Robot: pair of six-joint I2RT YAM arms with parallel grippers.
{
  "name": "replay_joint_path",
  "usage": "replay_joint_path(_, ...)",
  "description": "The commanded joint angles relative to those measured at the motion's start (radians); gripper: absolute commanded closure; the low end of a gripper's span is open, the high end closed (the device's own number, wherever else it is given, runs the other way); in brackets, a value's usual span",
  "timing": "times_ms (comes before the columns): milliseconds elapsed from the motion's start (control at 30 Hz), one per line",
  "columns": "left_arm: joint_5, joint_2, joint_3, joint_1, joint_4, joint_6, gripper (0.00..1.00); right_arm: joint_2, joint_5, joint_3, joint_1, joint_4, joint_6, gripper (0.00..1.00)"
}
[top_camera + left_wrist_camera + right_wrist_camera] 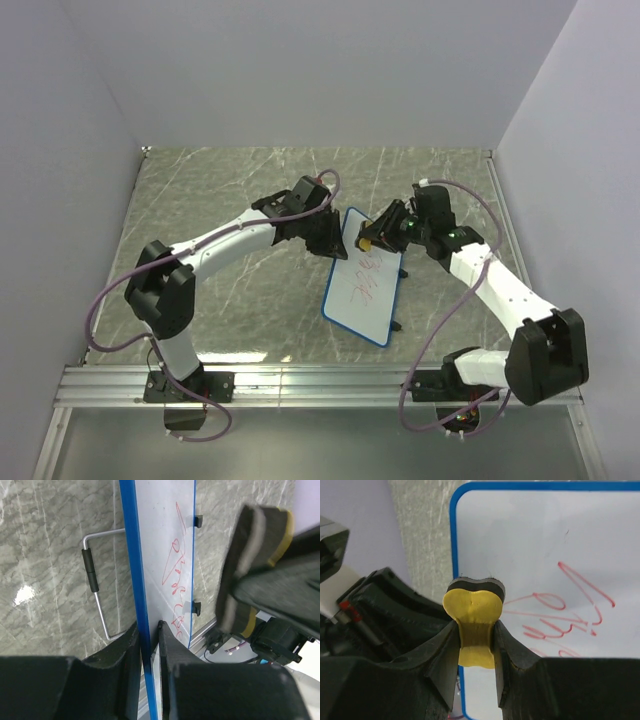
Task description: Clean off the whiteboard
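The whiteboard (pixel 366 282), white with a blue frame and red scribbles, stands tilted on the marble table, propped on a wire stand. My left gripper (pixel 335 250) is shut on its upper left edge; in the left wrist view the blue frame (pixel 135 570) runs between the fingers (pixel 170 645). My right gripper (pixel 372 238) is shut on a yellow eraser (pixel 473 612) with a dark felt face, held at the board's top left corner (pixel 530 535). The scribbles (pixel 570 615) lie in front of the eraser. The eraser also shows in the left wrist view (pixel 255 565).
The wire stand (pixel 97 587) with a black sleeve juts out behind the board. Two black clips (pixel 198 521) sit on the board's right edge. An aluminium rail (pixel 300 385) runs along the near table edge. White walls close in the table.
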Motion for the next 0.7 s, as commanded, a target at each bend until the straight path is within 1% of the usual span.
replay_joint_path(0, -0.091, 0.069, 0.029, -0.019, -0.074, 0.059, 1.0, 0.045, 0.034, 0.04, 0.006, 0.071, -0.039, 1.0)
replay_joint_path(267, -0.094, 0.076, 0.053, -0.028, -0.113, 0.051, 1.0, 0.131, 0.062, 0.083, 0.006, 0.078, -0.042, 1.0)
replay_joint_path(400, -0.085, 0.102, 0.059, -0.028, -0.113, 0.057, 1.0, 0.143, 0.038, 0.083, 0.009, 0.12, -0.016, 1.0)
replay_joint_path(533, -0.077, 0.135, 0.085, -0.026, -0.137, 0.079, 1.0, 0.148, 0.022, 0.115, 0.018, 0.113, 0.004, 1.0)
replay_joint_path(667, -0.083, 0.149, 0.111, -0.028, -0.153, 0.102, 1.0, 0.14, 0.028, 0.1, 0.046, 0.134, 0.028, 1.0)
